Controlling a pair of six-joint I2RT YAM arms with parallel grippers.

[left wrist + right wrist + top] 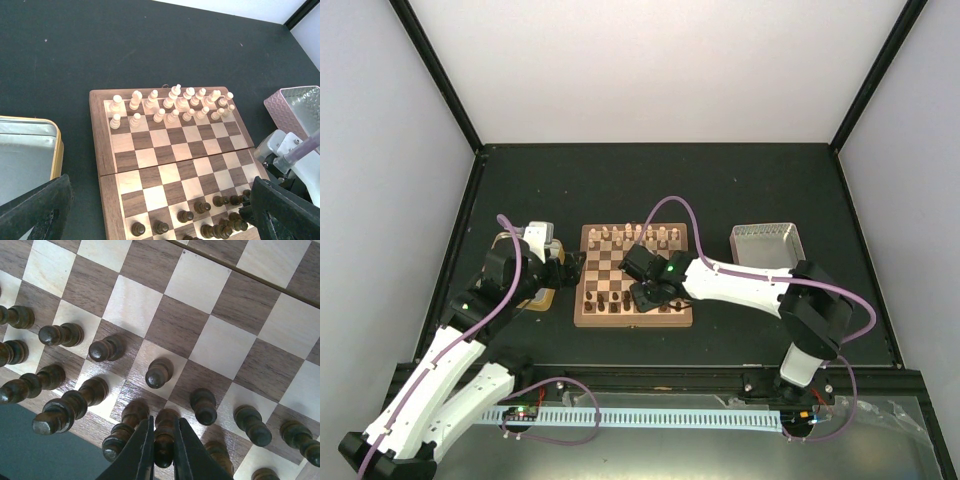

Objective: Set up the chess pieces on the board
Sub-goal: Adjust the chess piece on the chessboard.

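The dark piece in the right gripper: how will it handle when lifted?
The dark piece looks like turned wood, so it is probably stiff and light. Its tall, narrow body would likely tip easily if nudged. Its rounded sides may slip in the right gripper's narrow pinch.

Top: high behind the near edge, looking down on whole table [720,190], far off. Left wrist: lower, facing across board [175,150] toward pale pieces [173,116]. Right wrist: very close over dark pieces [159,372]. Shared throughout: board.
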